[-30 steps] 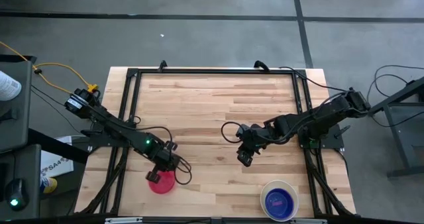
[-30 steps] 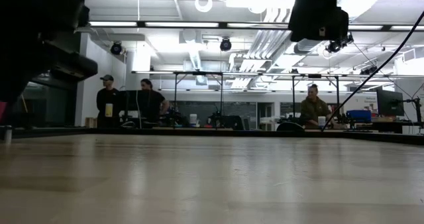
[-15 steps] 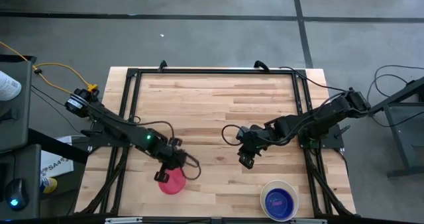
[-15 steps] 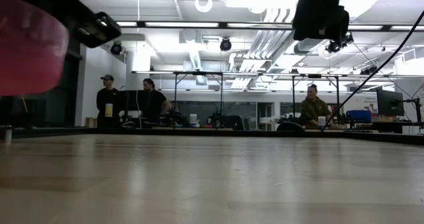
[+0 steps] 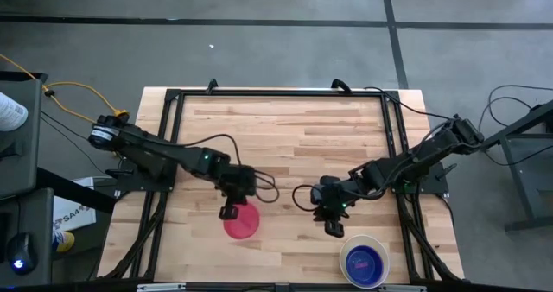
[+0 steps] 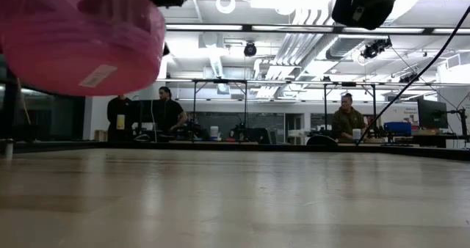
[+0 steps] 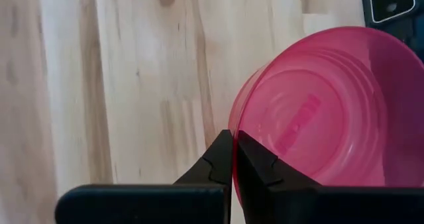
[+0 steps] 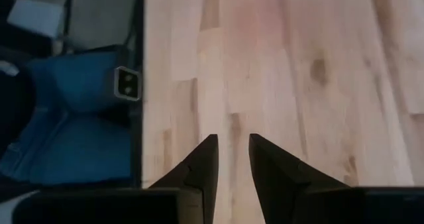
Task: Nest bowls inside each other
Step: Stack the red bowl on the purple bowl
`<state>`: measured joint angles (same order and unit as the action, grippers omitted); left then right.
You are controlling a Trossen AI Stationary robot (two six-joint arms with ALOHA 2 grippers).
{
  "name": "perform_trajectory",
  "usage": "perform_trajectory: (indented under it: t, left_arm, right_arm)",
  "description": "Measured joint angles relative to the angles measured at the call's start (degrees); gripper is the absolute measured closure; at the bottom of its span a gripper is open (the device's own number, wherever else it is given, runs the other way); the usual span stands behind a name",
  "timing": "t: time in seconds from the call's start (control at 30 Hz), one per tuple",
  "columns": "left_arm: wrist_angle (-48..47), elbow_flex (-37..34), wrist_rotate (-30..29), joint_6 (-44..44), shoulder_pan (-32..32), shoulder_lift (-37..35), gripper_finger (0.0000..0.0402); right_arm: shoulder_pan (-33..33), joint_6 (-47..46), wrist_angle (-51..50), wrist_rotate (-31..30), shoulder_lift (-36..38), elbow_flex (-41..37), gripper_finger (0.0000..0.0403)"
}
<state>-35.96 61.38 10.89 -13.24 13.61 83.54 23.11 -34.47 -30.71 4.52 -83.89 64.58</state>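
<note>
High view: wooden desk (image 5: 285, 136) inside a black frame, both arms reaching in from the sides. At the near right corner sits the white bowl (image 5: 364, 261), the largest vessel, with a blue bowl (image 5: 364, 260) already nested in it; whether anything lies under the blue one cannot be told.

Pinkish-red bowl (image 5: 241, 222) is the smallest. It hangs clear of the desk, left of centre near the front edge; in the low view it floats well above the wood with a small label on its underside. Left gripper (image 5: 230, 211) holds it by the rim: in the left wrist view the jaws are pressed together on the thin plastic edge, bowl opening facing the camera.

Right gripper (image 5: 333, 229) hovers over bare wood between the carried bowl and the white bowl, just beside the latter. Its jaws stand partly spread with nothing between them.

Key relation: the white stack lies to the right of the carried bowl and slightly nearer the front edge, with the right arm directly in the path. Judgement: the left arm must travel rightward; collision with the right gripper is the risk.
</note>
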Motion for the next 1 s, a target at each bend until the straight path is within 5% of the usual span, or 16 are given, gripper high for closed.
perform_trajectory:
  t: [0.5,1.0]
  left_arm:
    - [-18.9,20.1,-2.8,12.9,-3.3,16.3,0.0401]
    - [-17.1,20.9,0.7,14.8,-10.4,17.3,0.0401]
  right_arm:
    - [-0.2,5.0,1.2,4.0,0.0,0.0,0.0325]
    - [2.9,6.4,4.5,8.7,0.0,0.0,0.0332]
